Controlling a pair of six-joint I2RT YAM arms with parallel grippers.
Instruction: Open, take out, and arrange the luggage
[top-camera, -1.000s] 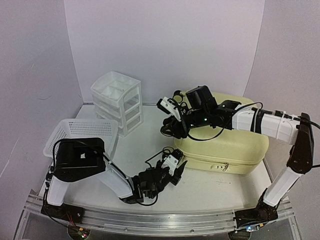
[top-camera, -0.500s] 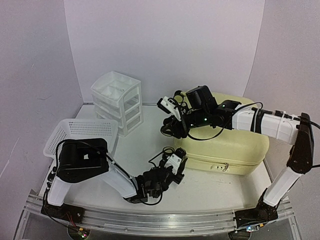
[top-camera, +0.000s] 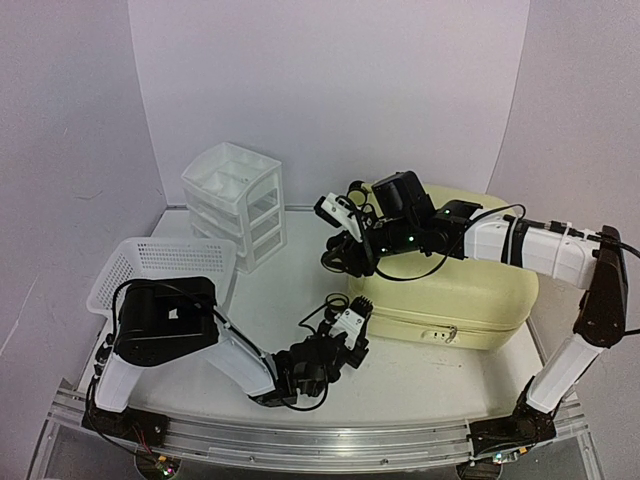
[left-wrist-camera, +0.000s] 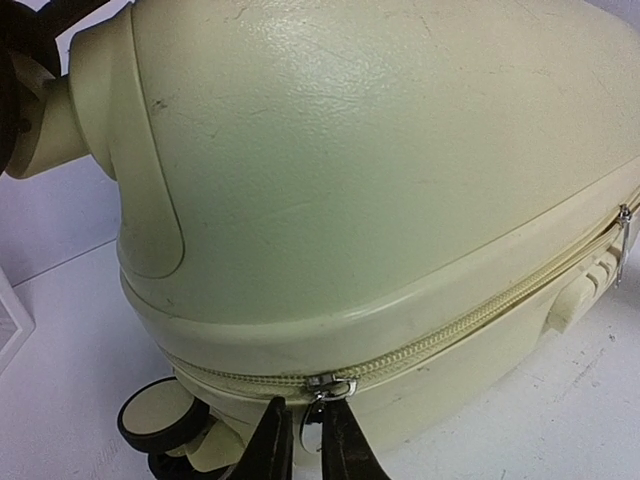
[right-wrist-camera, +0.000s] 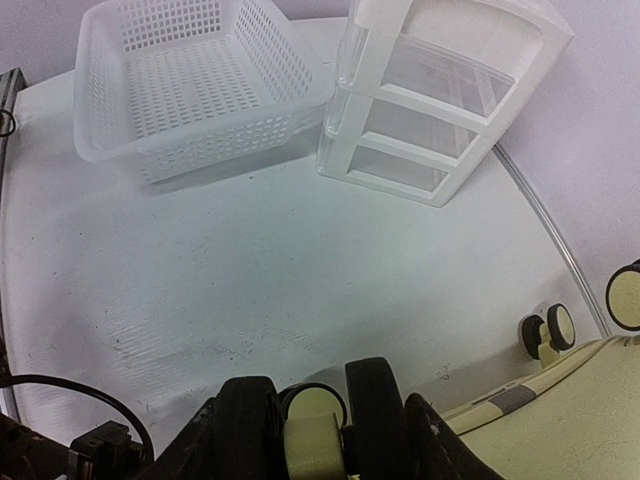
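**A:** What has changed just now?

**B:** The left hand (left-wrist-camera: 308, 445) is still low, at the near-left corner of the luggage (top-camera: 445, 285). Its fingers (left-wrist-camera: 272, 448) have drawn together around the zipper pull (left-wrist-camera: 313, 420), and the metal tab now hangs between them.

**A:** Does it hold the tab already?

**B:** I cannot tell. The gap is very narrow, but the wrist view shows the tips just at the pull, so perhaps they only touch it.

**A:** What does this mean for the task?

**B:** I think the opening is only beginning. The zipper is shut all along the seam, the case is closed, and nothing is taken out yet.

**A:** And the right hand (right-wrist-camera: 310, 392)?

**B:** It is clenched on a spinner wheel (right-wrist-camera: 312, 445) at the near-left corner. In my judgement it steadies the case for the pull.

**A:** How does the luggage lie?

**B:** It lies flat on its shell, on the right half of the table (top-camera: 420, 385). In the top view its long axis runs left to right. The wheel end points left, toward the middle of the table, and the zipper seam faces the near edge.
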